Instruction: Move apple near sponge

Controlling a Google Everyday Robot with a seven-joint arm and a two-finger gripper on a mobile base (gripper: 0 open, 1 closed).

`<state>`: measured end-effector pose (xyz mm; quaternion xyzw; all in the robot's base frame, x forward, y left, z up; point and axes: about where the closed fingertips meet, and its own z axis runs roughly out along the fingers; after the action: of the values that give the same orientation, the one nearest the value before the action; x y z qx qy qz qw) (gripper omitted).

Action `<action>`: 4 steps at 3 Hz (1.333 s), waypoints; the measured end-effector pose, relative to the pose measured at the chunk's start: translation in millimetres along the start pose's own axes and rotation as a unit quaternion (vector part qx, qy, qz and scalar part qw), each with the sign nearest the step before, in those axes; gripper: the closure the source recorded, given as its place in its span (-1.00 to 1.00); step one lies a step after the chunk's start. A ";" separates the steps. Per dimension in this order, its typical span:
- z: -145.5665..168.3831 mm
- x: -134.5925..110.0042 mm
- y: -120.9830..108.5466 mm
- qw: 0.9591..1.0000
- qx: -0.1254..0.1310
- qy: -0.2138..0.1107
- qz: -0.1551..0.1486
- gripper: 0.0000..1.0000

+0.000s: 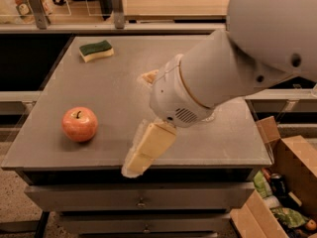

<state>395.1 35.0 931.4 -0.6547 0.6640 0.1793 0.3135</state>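
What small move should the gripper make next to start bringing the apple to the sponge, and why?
Probably shift the gripper left toward the apple: it hangs open and empty over the table's front edge, right of the apple, which sits apart from the sponge at the far side.
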 end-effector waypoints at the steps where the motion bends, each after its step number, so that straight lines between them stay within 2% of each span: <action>1: 31.7 -17.8 -10.5 0.999 -0.017 -0.035 0.005 -1.00; 3: 95.2 -35.8 -17.7 0.994 -0.051 -0.092 0.030 -1.00; 4: 118.1 -37.5 -18.5 0.990 -0.054 -0.125 0.044 -1.00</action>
<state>432.7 138.6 871.6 -0.6133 0.6372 0.3090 0.3498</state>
